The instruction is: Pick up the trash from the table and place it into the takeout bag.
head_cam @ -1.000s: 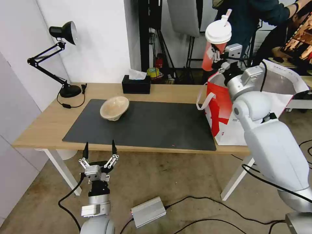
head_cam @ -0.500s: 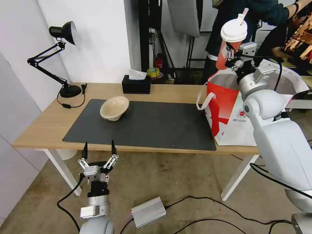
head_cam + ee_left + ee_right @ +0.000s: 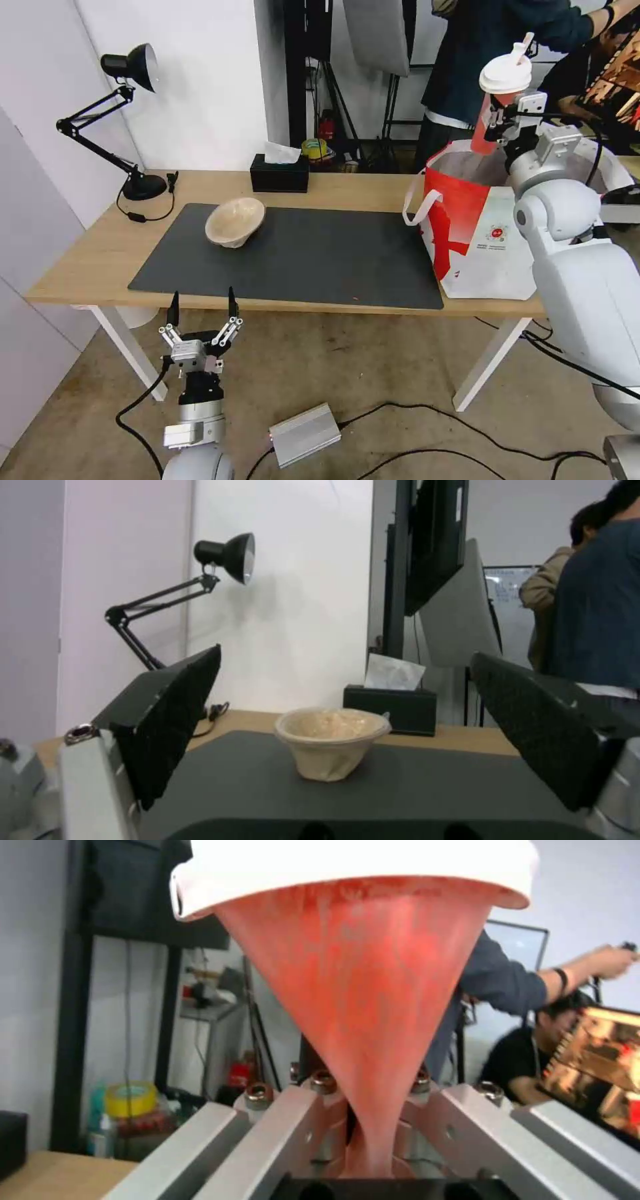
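Observation:
My right gripper (image 3: 499,119) is shut on the red drink cup (image 3: 492,113) with a white lid and straw, holding it upright above the open mouth of the red-and-white takeout bag (image 3: 467,227). The right wrist view shows the cup (image 3: 360,1005) clamped low between the fingers. A beige pulp bowl (image 3: 235,221) rests tilted on the dark grey mat (image 3: 300,257) of the light-wood table (image 3: 93,253). My left gripper (image 3: 203,308) is held open in front of the table's front edge; in its wrist view the bowl (image 3: 331,741) lies ahead between the open fingers (image 3: 170,715).
A black tissue box (image 3: 279,173) stands at the table's back edge. A black desk lamp (image 3: 120,120) occupies the back left corner. A silver box (image 3: 304,435) and cables lie on the floor. People stand behind the bag.
My right arm has carried the red cup rightward, from the bag's left edge to over its opening. The left arm and bowl have not moved.

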